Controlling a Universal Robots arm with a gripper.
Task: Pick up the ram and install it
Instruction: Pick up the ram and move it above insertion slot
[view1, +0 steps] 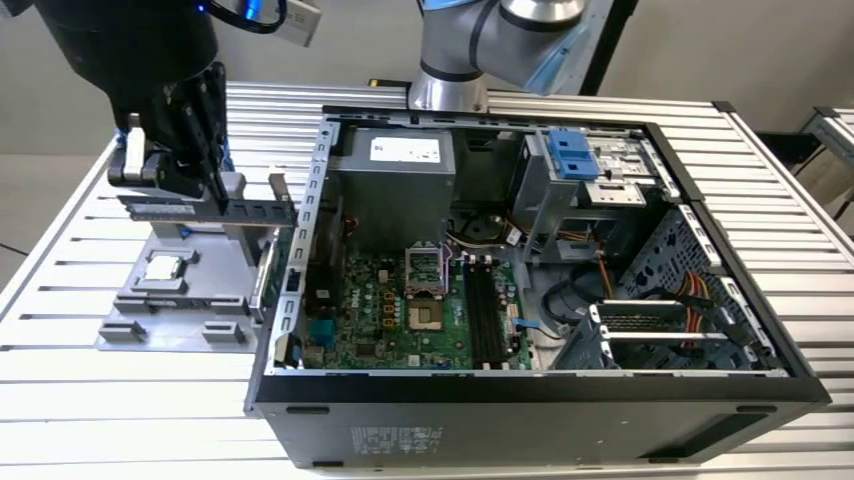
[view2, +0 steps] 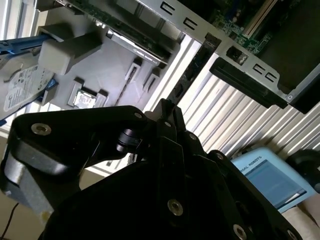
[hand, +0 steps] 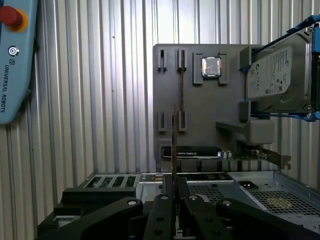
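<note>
My black gripper (view1: 214, 200) hangs over the grey parts holder (view1: 200, 300) at the exterior view's left, beside the open computer case (view1: 534, 400). It is shut on the ram (view1: 254, 209), a dark narrow stick held level well above the holder. In the first wrist view the ram (hand: 174, 145) shows edge-on as a thin line running out from between the fingers (hand: 162, 200), above the holder's narrow slots (hand: 181, 90). The motherboard's long black memory slots (view1: 483, 315) lie inside the case.
On the holder sit a square silver processor chip (hand: 211, 66), a silver hard drive (hand: 277, 75) with blue rails, and a dark card (hand: 190, 152) next to the case wall. A pale blue pendant (hand: 15, 60) lies on the ribbed metal table (view1: 80, 400).
</note>
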